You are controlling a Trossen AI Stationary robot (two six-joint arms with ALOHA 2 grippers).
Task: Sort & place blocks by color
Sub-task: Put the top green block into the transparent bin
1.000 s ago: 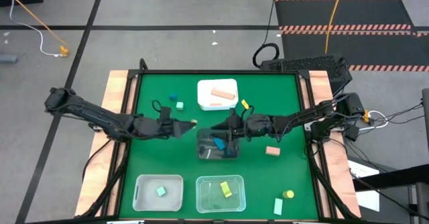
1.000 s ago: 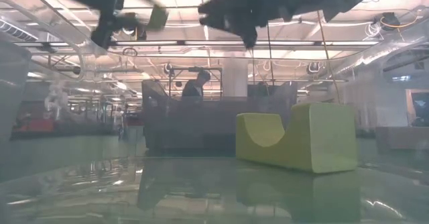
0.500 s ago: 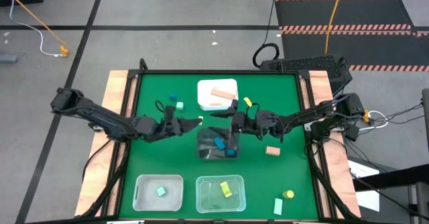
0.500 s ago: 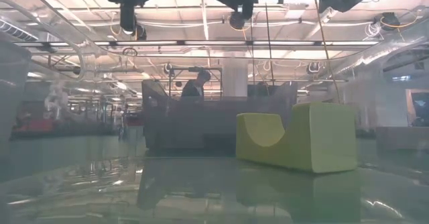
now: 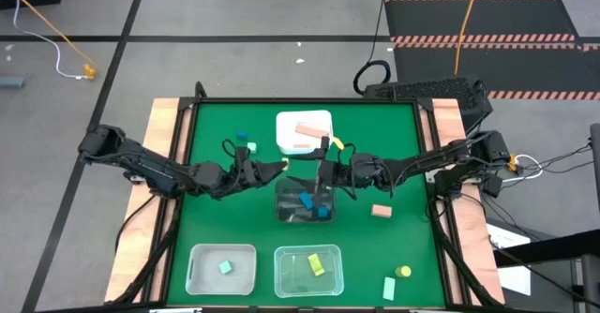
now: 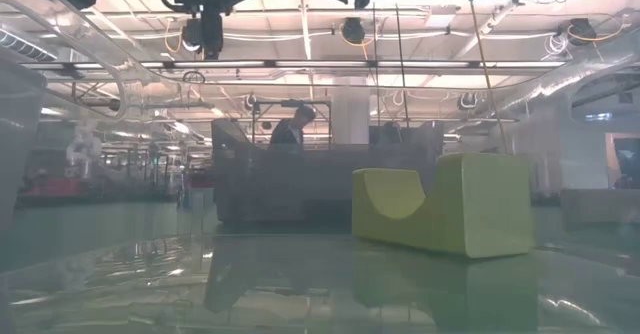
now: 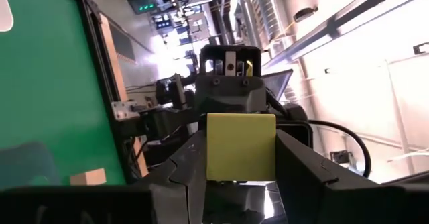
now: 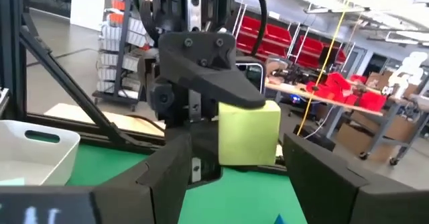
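Yellow block point(image 7: 240, 147) held square between left hand point(image 5: 274, 168) fingers.

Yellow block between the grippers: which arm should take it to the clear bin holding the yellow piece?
Right. The left gripper is shut on the yellow block; the right gripper faces it open, not touching. The clear bin lies roughly between both arms.

Left pincer point(image 5: 277, 166) facing right pincer point(image 5: 323, 147), both above clear bin point(image 5: 304, 203)
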